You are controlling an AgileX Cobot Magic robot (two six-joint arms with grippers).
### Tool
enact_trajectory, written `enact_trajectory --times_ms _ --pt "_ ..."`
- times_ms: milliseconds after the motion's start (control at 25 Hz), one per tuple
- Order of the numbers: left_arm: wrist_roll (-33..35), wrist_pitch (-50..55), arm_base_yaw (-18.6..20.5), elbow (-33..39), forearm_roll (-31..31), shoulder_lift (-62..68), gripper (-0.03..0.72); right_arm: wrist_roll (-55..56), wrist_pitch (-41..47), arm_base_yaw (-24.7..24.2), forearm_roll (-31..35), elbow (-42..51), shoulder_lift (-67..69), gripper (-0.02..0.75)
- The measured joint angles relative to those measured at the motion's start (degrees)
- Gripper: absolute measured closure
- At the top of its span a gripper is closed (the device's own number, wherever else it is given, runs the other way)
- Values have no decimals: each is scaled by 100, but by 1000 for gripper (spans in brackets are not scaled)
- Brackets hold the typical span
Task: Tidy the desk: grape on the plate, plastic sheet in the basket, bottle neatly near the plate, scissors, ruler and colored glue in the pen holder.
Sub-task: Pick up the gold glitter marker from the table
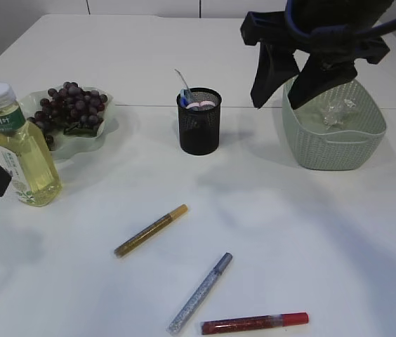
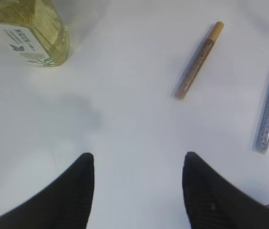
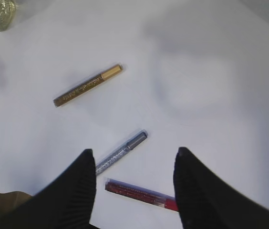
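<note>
- Right gripper [image 1: 279,98] is seen high above the table, in front of the basket [image 1: 324,151]; its jaws are spread apart and nothing is held between them.
- Left gripper [image 2: 137,183] is also parted and empty; in the exterior view only a dark part of it is visible, just left of the bottle [image 1: 21,151], at the edge of the picture.
- Relative to the pen holder [image 1: 199,121]: the plate [image 1: 107,105] with the grape [image 1: 71,107] is to its left, the bottle further left and nearer the camera, close to the plate, the basket to its right.
- A crumpled clear piece, probably the plastic sheet [image 1: 338,112], is seen inside the basket. Handles and a thin strip stand in the pen holder; which is scissors and which is ruler cannot be told.
- Three colored glue pens lie flat on the table in front of the pen holder, well apart from it: the gold glue pen [image 1: 151,229] nearest, the silver glue pen [image 1: 200,293] further forward, the red glue pen [image 1: 254,323] at the front edge.
- It is judged that the glue step is now in hand, the other things being already placed.
- For the next move, one gripper must be lowered over a pen, with the jaws set across its thin body, and closed near the middle, so that the pen does not roll away. The right wrist camera looks down on all three pens, so the right arm seems well suited.
</note>
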Motion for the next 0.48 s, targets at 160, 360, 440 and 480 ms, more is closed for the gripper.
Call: enact_trajectory --times_ms 160,360,440,480 --pt "374 53 0 0 -57 88 256 0 3 0 -66 0 -81 320" --pt "749 461 0 -386 -229 590 256 0 27 -102 -211 0 -375 320" --pt "926 664 0 -685 -330 855 256 0 27 -220 -211 24 -462 320" --pt "996 796 0 -866 -367 1012 256 0 27 -308 -225 100 -528 320"
